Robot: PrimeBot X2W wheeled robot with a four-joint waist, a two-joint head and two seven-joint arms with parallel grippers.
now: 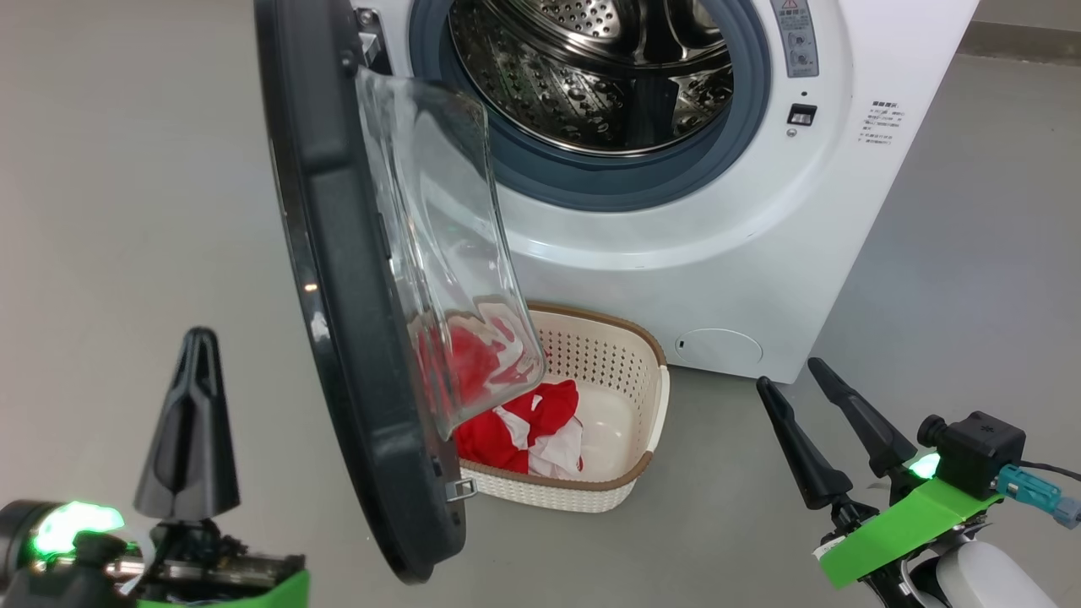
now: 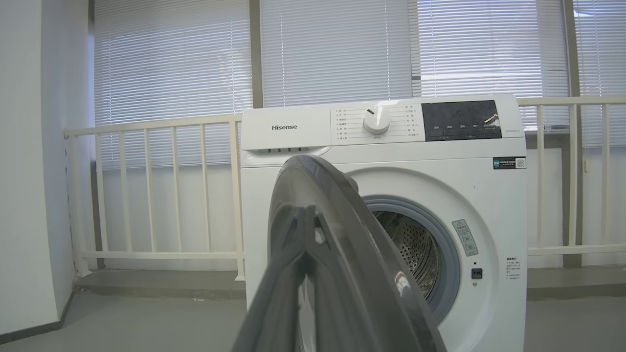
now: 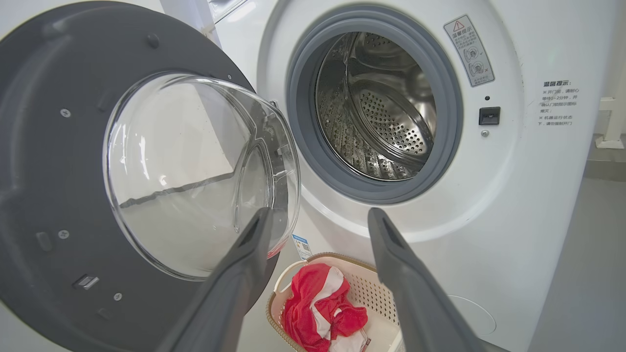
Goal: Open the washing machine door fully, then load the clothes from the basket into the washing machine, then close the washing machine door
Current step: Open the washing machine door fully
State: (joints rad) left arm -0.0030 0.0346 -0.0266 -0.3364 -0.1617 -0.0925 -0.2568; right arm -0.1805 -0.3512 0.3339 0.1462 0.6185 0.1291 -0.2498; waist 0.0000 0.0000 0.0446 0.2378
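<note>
Door (image 1: pixel 338 279) stands half open, clothes (image 1: pixel 515 431) lying in basket (image 1: pixel 650 405). Left gripper (image 1: pixel 196 346), closed on nothing left of it, looks set to push it wider; right gripper (image 1: pixel 791 376) gapes, holding nothing.

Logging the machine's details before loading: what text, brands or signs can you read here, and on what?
"Hisense": top-left panel of the washing machine.
"温馨提示": heading of the notice right of the opening; lines beneath too small.
Warning label: red triangle sign; wording too small.
Dial labels, dark display, QR sticker, blue label: too small to read.
</note>
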